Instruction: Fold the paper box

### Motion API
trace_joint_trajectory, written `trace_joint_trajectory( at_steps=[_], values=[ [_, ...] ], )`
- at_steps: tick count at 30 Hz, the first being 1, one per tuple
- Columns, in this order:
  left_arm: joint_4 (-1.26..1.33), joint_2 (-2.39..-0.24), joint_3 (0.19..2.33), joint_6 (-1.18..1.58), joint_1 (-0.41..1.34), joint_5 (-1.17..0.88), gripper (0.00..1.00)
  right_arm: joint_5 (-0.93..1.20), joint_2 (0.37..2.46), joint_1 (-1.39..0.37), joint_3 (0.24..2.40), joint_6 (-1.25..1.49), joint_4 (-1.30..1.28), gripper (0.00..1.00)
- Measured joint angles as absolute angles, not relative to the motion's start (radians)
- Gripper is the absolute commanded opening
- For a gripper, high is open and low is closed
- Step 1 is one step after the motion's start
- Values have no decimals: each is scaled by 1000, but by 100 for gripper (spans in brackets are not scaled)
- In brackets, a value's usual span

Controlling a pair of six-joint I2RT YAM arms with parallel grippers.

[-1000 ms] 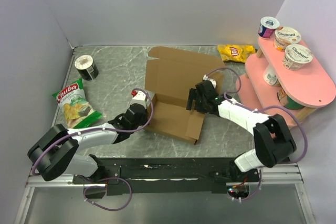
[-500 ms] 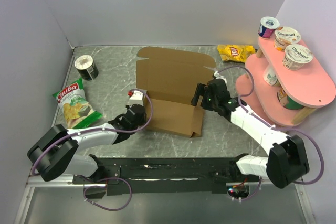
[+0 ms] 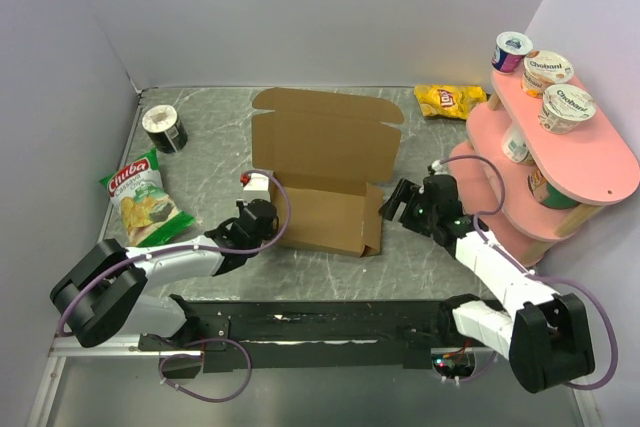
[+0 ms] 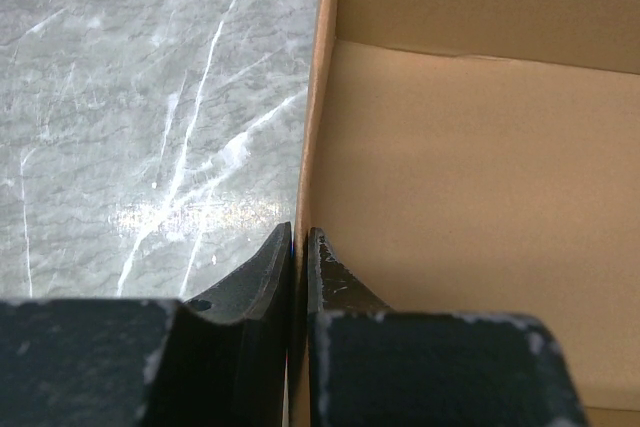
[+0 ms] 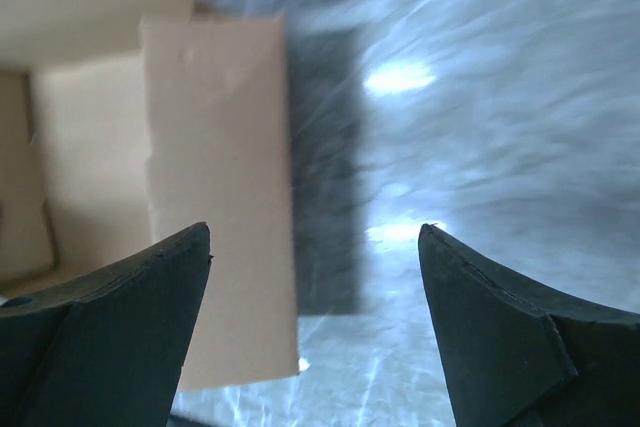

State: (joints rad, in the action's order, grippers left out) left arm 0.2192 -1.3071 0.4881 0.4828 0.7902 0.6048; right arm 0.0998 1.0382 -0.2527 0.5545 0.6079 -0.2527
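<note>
**Left wall being pinched, right flap being faced**

The paper box point(image 3: 325, 152) is lying in the middle of the table point(image 3: 210, 162), long side running left to right. Its left wall is being squeezed by the left gripper point(image 4: 300, 239), fingers pressed together on the card. Its loose right flap point(image 3: 372, 230) is being faced by the right gripper point(image 3: 393, 209), jaws spread wide, just beside it and not touching. That flap's fold is being blurred in the right wrist view.

Count's easy: one box point(image 3: 325, 142), two chip bags point(image 3: 145, 199) point(image 3: 450, 99), one can point(image 3: 164, 128), one pink shelf point(image 3: 600, 162). Yogurt cups point(image 3: 547, 69): three on the top tier, two more tucked on the lower one.
</note>
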Motion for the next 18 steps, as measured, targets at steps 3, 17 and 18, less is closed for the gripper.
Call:
trace_joint_trajectory(
  at_steps=[3,17,18],
  values=[
    [219,-1307,488,483,790,605,1,193,1076,-253,530,605,-186,96],
    [220,-1309,488,483,790,603,1,339,1211,-316,527,606,1,90],
    [220,-1309,488,483,790,602,1,333,1212,-325,530,606,0,90]
  ],
)
